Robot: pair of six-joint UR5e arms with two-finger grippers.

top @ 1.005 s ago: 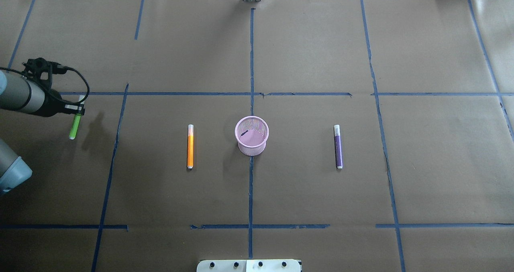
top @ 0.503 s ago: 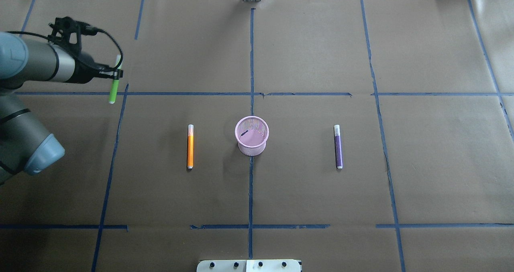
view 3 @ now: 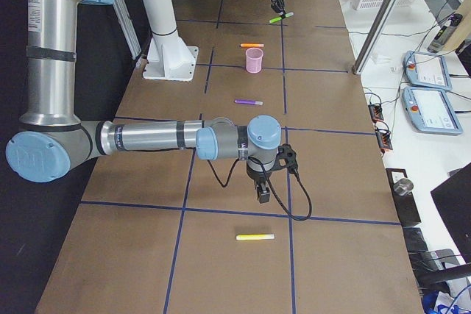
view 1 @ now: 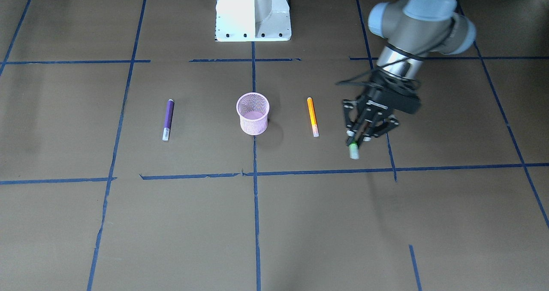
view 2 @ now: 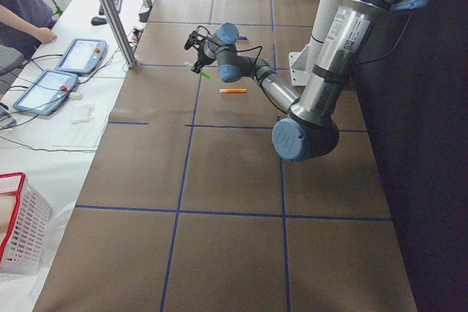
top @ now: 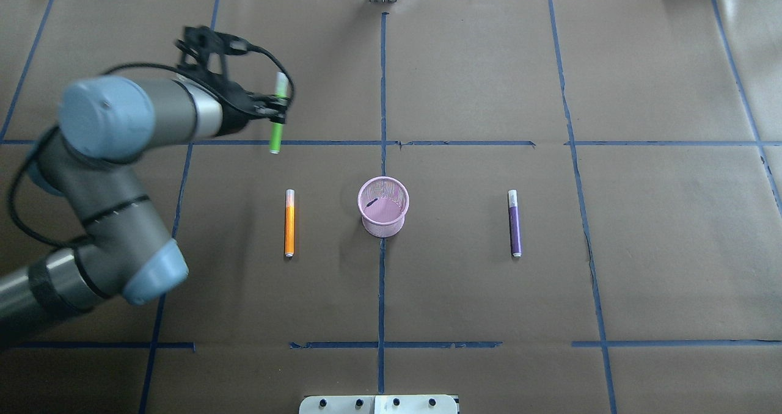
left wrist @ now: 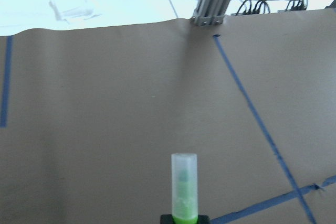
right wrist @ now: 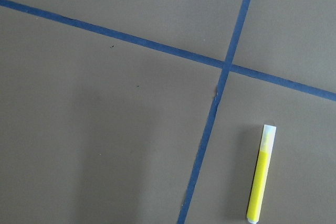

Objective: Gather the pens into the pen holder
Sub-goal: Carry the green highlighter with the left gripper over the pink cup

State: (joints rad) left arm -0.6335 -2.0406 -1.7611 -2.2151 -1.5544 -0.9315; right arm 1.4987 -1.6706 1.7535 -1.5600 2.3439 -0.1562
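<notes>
Currently the carry step: above the table (top: 611, 66), the left arm (top: 122, 115) holds the green pen (top: 276, 134) aloft, well apart from the pen holder (top: 383, 206) at centre. My judgement of the next move: centre it over the rim, tip it upright, let go. The orange pen (top: 289, 223) and purple pen (top: 515, 223) lie flat either side of the holder; the yellow pen (right wrist: 261, 182) lies off alone. Left pincer (top: 278, 112) is clenched narrowly on the green barrel. Right pincer (view 3: 263, 195): opening cannot be told.
</notes>
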